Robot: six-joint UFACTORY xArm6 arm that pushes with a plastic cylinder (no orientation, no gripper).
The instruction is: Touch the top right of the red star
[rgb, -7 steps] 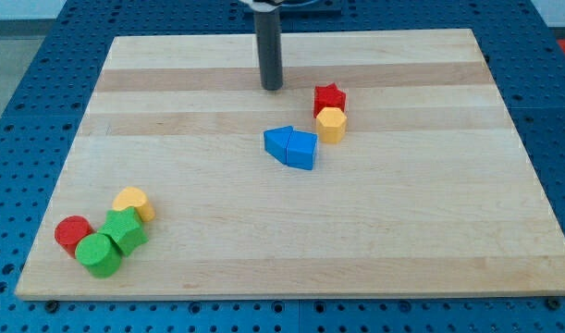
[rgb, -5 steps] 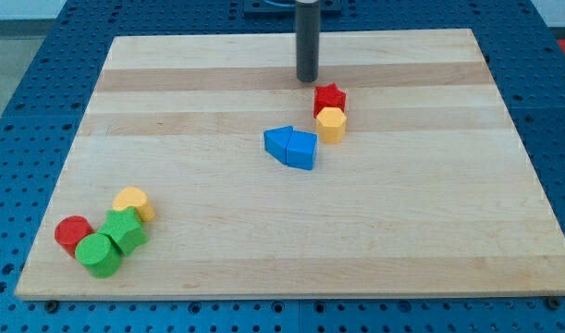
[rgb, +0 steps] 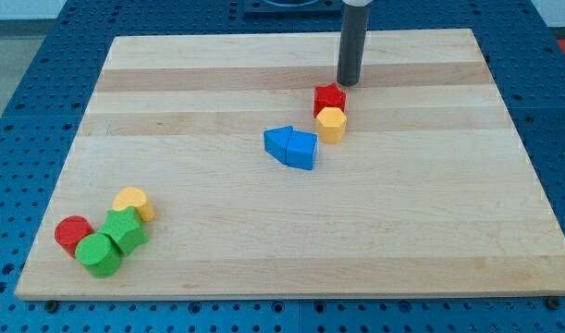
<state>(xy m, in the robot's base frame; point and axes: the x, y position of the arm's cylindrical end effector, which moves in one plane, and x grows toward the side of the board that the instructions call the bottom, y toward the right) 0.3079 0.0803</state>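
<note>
Now my tip [rgb: 349, 82] stands at about one o'clock from the red star [rgb: 329, 98], just beside its upper right edge; whether they touch I cannot tell.

Being a bare rod, it carries no jaws to open or close, and it holds nothing. Directly at six o'clock from the red star, touching it, sits a yellow hexagonal block [rgb: 331, 124]. Two blue blocks [rgb: 292, 147] lie pressed together at about eight o'clock from the star, near the middle of the wooden board [rgb: 430, 222]. Far off toward eight o'clock, by the board's lower left corner, cluster a yellow heart-like block [rgb: 133, 201], a red cylinder [rgb: 73, 233], a green star [rgb: 126, 228] and a green cylinder [rgb: 98, 254].
</note>
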